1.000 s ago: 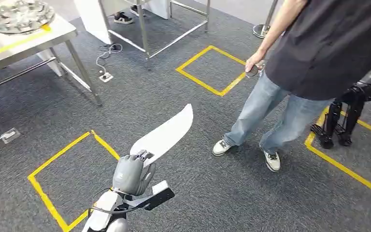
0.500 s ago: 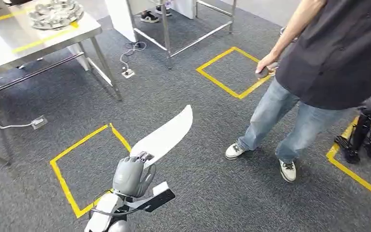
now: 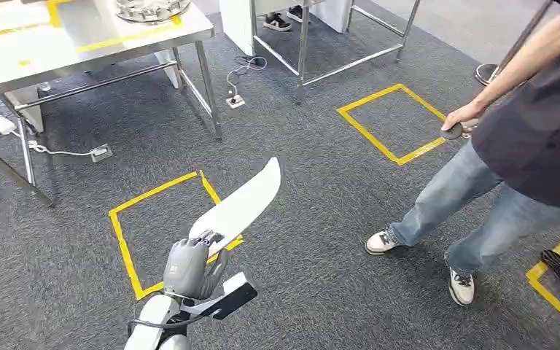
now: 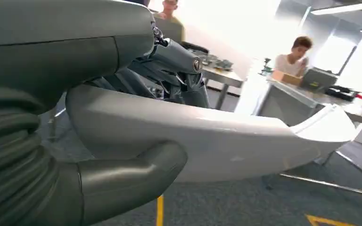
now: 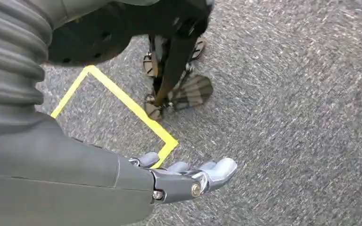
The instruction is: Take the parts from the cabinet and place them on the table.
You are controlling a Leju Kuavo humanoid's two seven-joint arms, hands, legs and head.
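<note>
Part, white, long, curved, seemingly plastic

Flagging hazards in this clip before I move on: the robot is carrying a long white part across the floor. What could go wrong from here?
1. The left robot hand grips the white part at one end only; the long free end could lever loose or sag.
2. A person stands close on the right; the part's tip could hit them in a turn.
3. Cables lie on the carpet by the table, and its legs could catch the part on approach.
</note>
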